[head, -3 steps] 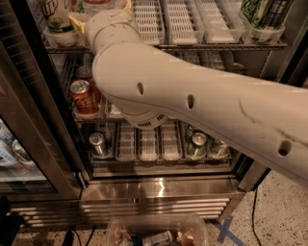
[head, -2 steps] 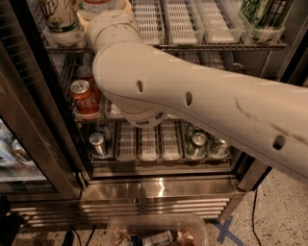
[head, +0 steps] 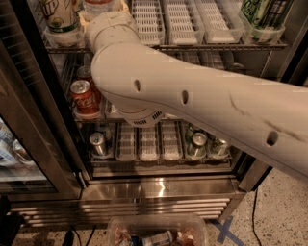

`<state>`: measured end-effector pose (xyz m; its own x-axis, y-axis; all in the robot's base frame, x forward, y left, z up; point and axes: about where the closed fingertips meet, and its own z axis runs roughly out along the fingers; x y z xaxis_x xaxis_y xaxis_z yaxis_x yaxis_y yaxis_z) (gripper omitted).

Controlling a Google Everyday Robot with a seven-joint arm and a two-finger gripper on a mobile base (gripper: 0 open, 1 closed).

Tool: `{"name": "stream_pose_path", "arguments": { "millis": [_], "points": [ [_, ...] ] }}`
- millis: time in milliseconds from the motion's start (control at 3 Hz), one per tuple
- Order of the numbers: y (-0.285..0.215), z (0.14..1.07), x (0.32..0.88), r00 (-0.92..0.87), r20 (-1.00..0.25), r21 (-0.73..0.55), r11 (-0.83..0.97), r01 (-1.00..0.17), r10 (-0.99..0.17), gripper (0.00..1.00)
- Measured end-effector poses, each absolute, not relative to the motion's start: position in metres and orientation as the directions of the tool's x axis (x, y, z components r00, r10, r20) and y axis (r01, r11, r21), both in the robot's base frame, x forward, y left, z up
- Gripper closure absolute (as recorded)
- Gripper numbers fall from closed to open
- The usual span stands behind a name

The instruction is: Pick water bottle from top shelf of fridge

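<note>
My white arm (head: 192, 101) reaches from the right up into the open fridge (head: 159, 190). Its wrist (head: 108, 26) is at the left end of the top shelf (head: 183, 21), a wire rack with white slotted lanes. The gripper lies beyond the wrist at the picture's top edge, hidden from me. The lower part of the water bottle (head: 98, 5), clear with a red-edged band, shows just above the wrist; the rest is cut off.
White-and-green printed bottles stand at the shelf's left (head: 60, 17) and right (head: 262, 14). Red cola cans (head: 84, 98) are on the middle rack, silver (head: 98, 143) and green cans (head: 197, 144) on the lower one. The dark door frame (head: 43, 120) is at left. A plastic tub (head: 154, 230) lies on the floor.
</note>
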<state>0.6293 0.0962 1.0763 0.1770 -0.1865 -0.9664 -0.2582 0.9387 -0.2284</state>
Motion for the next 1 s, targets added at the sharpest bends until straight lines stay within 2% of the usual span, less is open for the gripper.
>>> {"name": "stream_pose_path", "arguments": {
  "millis": [667,1000],
  "points": [
    [0.0966,1.0760,0.6301,0.176,-0.967,-0.228,0.938,-0.259,-0.186,0.95],
    [0.0966,1.0760,0.6301,0.176,-0.967,-0.228,0.938,-0.259,-0.186,1.00]
  ]
}}
